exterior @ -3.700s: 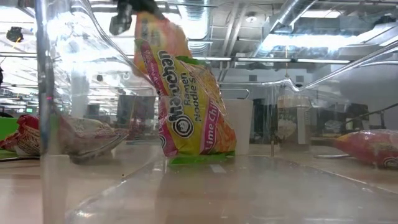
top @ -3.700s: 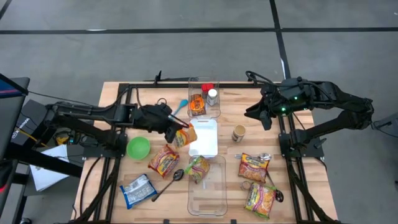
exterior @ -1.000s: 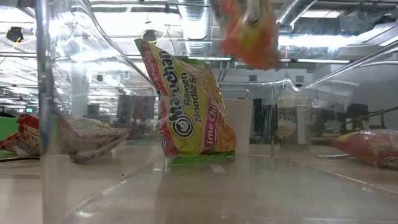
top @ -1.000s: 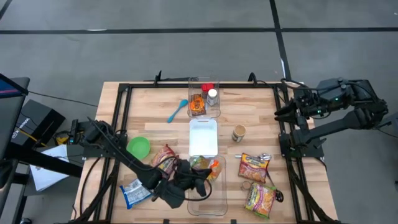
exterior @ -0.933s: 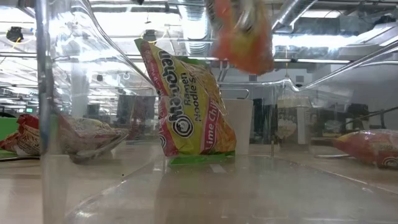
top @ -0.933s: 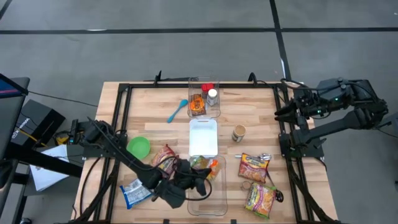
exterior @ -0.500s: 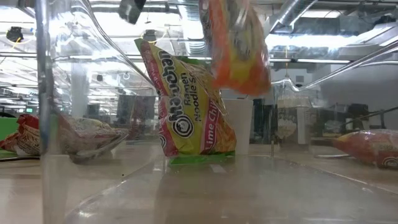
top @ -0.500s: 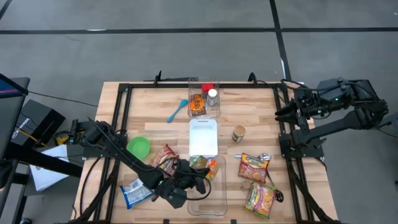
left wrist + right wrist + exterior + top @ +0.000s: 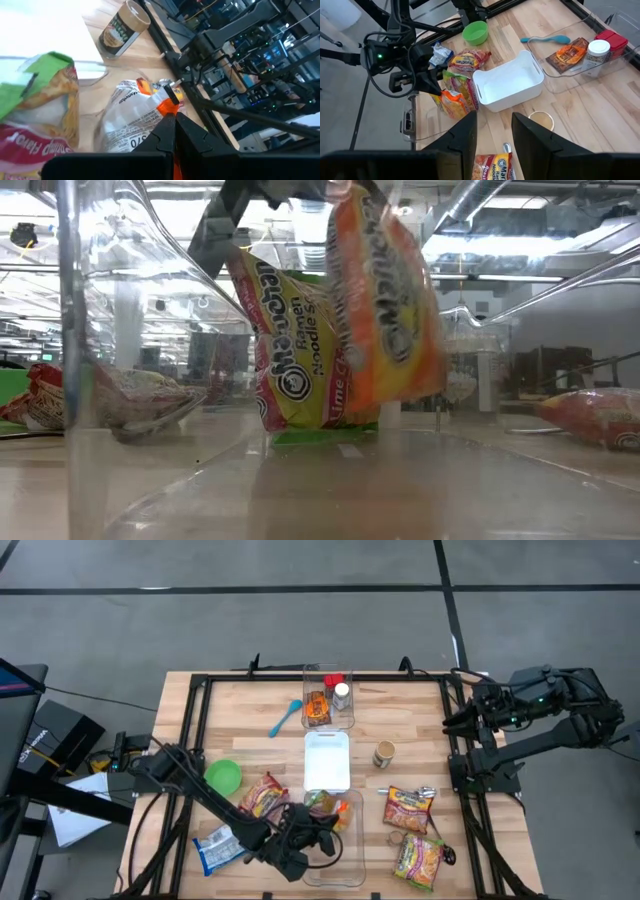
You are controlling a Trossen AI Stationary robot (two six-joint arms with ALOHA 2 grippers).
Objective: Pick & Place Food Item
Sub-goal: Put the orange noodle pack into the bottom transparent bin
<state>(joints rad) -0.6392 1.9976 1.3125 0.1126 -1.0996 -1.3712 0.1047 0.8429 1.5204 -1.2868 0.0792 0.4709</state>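
In the lower centre of the high view, the left gripper (image 9: 318,832), clenched on the orange ramen packet (image 9: 385,310), has come lower into the clear bin (image 9: 352,858) beside the lime ramen packet (image 9: 290,345), so release seems near; the right gripper (image 9: 447,720) waits half-open at the right.

Light: bright and even, from ceiling lamps (image 9: 480,242) seen in the low view.
Shadows: soft and short on the bench (image 9: 395,720).
Glare: the clear bin wall (image 9: 95,330) shines and bends the room behind it.
Blur: the orange noodle packet (image 9: 388,310) under the left claw (image 9: 325,830) is smeared.
Focus: the left wrist view is soft near the claw.
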